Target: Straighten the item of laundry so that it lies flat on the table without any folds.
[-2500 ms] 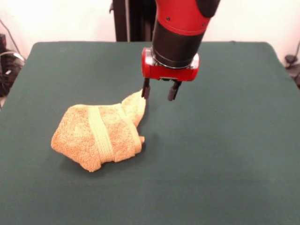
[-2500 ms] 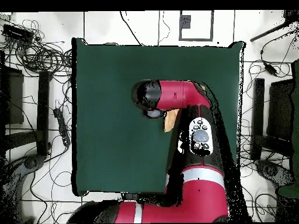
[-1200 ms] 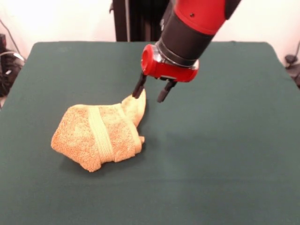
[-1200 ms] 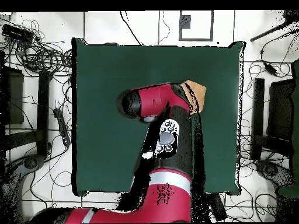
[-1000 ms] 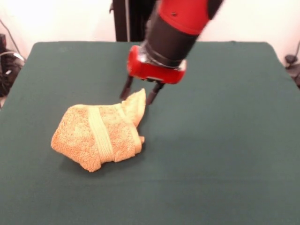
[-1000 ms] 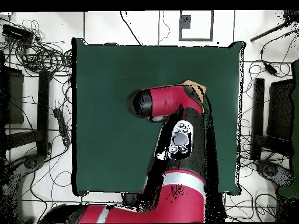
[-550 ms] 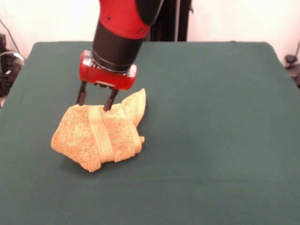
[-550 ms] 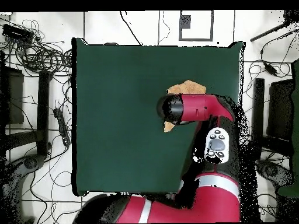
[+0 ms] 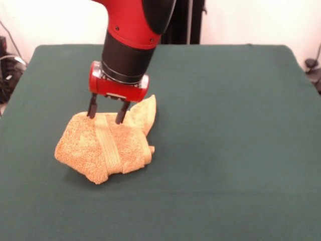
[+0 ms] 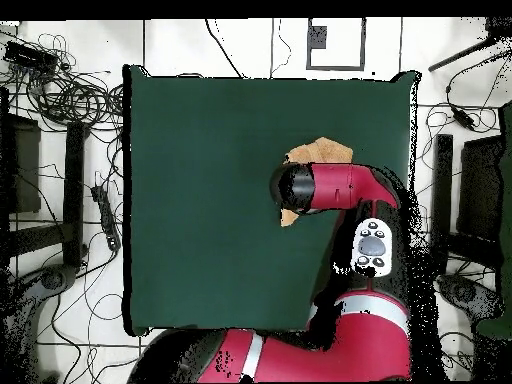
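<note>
Straddling bunched towel (image 9: 103,145), parted fingers (image 9: 92,107)

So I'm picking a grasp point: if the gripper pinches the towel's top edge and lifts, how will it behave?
Probably floppy: the towel lies bunched in soft folds, so the rest should sag and drape below the open gripper. Its looped pile looks grippy, so slipping seems unlikely. It may drag across the table cloth rather than slide freely.

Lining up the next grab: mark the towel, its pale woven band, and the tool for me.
towel (image 9: 80,145), front view, on the fuzzy terry surface left of the band.
pale woven band (image 9: 108,145), front view, midway along the strip crossing the bunched towel.
tool (image 9: 107,113), front view, midway between the two open fingertips at the towel's upper edge.
</note>
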{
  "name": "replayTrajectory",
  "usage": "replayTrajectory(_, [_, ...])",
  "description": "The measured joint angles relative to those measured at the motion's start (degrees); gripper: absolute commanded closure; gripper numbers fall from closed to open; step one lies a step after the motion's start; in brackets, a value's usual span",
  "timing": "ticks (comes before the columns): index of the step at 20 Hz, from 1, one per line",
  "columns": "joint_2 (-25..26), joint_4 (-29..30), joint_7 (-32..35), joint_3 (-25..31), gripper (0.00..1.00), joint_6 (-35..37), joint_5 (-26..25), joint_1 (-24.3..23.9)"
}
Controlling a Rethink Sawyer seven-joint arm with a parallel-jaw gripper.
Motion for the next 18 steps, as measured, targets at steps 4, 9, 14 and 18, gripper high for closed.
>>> replayTrajectory(4, [0.0,0.1,0.0,0.0,0.00,0.0,3.0,0.7])
replayTrajectory(9, [0.0,0.1,0.0,0.0,0.00,0.0,4.6,1.9])
replayTrajectory(14, [0.0,0.1,0.0,0.0,0.00,0.0,6.4,3.3])
replayTrajectory(18, [0.0,0.1,0.0,0.0,0.00,0.0,8.1,3.9])
